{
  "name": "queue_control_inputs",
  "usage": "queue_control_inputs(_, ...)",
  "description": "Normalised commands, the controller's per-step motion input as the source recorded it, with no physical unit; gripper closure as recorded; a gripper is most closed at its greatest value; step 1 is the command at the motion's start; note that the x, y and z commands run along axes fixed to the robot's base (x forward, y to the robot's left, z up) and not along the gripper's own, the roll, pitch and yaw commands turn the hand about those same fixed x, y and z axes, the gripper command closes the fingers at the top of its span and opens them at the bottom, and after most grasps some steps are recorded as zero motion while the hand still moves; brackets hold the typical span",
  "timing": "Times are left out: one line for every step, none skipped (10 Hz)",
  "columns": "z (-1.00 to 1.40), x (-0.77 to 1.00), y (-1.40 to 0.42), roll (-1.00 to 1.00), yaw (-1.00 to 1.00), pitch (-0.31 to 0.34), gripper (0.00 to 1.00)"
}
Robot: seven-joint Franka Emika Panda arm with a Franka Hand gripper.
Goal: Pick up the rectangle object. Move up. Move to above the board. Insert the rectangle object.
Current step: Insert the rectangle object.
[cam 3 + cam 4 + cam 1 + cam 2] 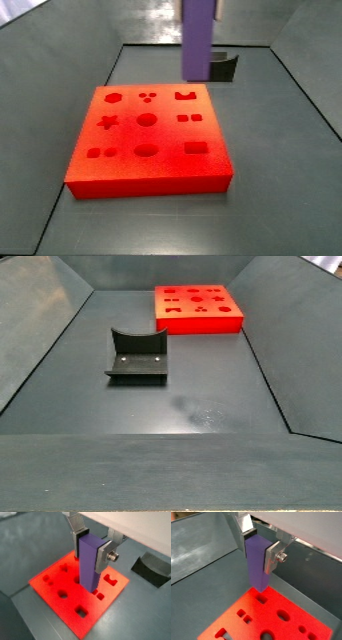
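My gripper [91,547] is shut on the rectangle object [89,564], a tall slim purple block held upright by its upper end between the silver fingers; both wrist views show this grip [260,547]. The block [256,567] hangs above the board [67,597], a flat orange-red slab with shaped cut-outs, and does not touch it. In a side view the block [199,40] stands over the board's far edge [167,135], with the gripper out of frame. Another side view shows only the board [201,323]; block and gripper are out of view there.
The dark fixture with a curved notch [136,356] stands on the grey floor in front of the board; it also shows behind the block [221,65] and beside the board [153,567]. Sloping grey bin walls [40,336] enclose the floor.
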Motion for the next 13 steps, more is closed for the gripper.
queue_control_inputs(-0.55,0.55,-0.27,0.14,0.24,-0.090,1.00)
queue_control_inputs(-0.67,0.43,-0.58,0.30,0.07,0.000,1.00)
queue_control_inputs(-0.67,0.28,-0.59,0.33,0.00,0.000,1.00)
queue_control_inputs(-0.65,0.29,-0.56,0.34,0.00,0.000,1.00)
queue_control_inputs(-0.51,0.29,-0.48,0.39,0.03,0.000,1.00)
queue_control_inputs(-0.53,0.10,-0.23,0.38,0.11,0.000,1.00)
queue_control_inputs(-0.34,0.06,0.00,0.21,0.05,0.000,1.00)
queue_control_inputs(0.00,0.02,0.09,0.00,0.00,0.054,1.00)
queue_control_inputs(-0.07,0.00,0.11,0.04,0.00,0.004,1.00)
queue_control_inputs(-0.25,-0.18,0.05,0.01,0.00,-0.033,1.00)
queue_control_inputs(-0.32,-0.28,0.04,0.00,0.00,-0.067,1.00)
queue_control_inputs(-0.24,-0.18,0.09,0.00,-0.05,0.000,1.00)
queue_control_inputs(-0.12,-0.06,0.00,-0.04,0.00,0.000,1.00)
